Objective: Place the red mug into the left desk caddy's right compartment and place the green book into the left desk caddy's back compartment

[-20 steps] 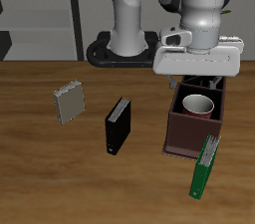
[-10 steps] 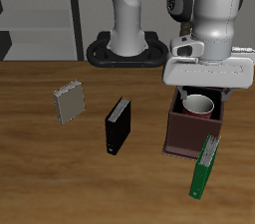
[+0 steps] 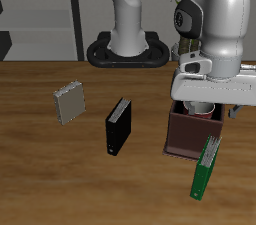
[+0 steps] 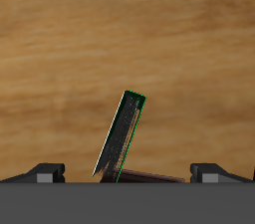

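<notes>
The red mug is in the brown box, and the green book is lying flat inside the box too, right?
Not quite. The red mug is in the brown box, but the green book is not inside it. The exterior view shows the book outside the box, standing upright on the table just in front of it. The wrist view shows it outside too.

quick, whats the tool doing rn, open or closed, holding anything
Tool: open, holding nothing; in the wrist view its fingertips sit wide apart, with the green book showing between them, untouched.
</notes>
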Controlling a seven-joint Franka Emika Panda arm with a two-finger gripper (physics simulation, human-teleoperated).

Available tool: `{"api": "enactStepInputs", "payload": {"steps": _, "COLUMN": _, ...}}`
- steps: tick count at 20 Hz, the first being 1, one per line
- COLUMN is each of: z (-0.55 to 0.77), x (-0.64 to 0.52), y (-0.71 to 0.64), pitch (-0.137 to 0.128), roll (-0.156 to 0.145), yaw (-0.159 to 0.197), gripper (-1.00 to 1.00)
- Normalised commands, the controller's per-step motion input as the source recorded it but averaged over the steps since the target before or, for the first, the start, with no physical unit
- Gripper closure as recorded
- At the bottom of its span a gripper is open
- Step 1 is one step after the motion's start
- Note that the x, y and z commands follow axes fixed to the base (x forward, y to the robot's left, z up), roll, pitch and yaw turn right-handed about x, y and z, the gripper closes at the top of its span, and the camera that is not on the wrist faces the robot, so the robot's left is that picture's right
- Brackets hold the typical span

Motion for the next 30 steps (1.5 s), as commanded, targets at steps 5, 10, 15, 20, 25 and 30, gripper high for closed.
{"api": "enactStepInputs", "payload": {"steps": 5, "z": -0.13, "x": 0.08, "y": -0.01, "pitch": -0.012, "roll": 0.017, "yaw": -0.052, "gripper": -1.00}}
{"api": "enactStepInputs", "payload": {"steps": 10, "z": -0.10, "x": 0.22, "y": -0.15, "pitch": 0.012, "roll": 0.001, "yaw": -0.055, "gripper": -1.00}}
{"api": "enactStepInputs", "payload": {"steps": 15, "z": -0.13, "x": 0.13, "y": -0.10, "pitch": -0.007, "roll": -0.014, "yaw": -0.014, "gripper": -1.00}}
{"api": "enactStepInputs", "payload": {"steps": 20, "z": -0.22, "x": 0.09, "y": 0.03, "pitch": 0.003, "roll": 0.008, "yaw": -0.004, "gripper": -1.00}}
{"api": "enactStepInputs", "payload": {"steps": 25, "z": -0.27, "x": 0.09, "y": 0.03, "pitch": 0.028, "roll": -0.006, "yaw": -0.020, "gripper": -1.00}}
{"api": "enactStepInputs", "payload": {"steps": 30, "z": -0.20, "x": 0.07, "y": -0.01, "pitch": 0.015, "roll": 0.001, "yaw": -0.012, "gripper": -1.00}}
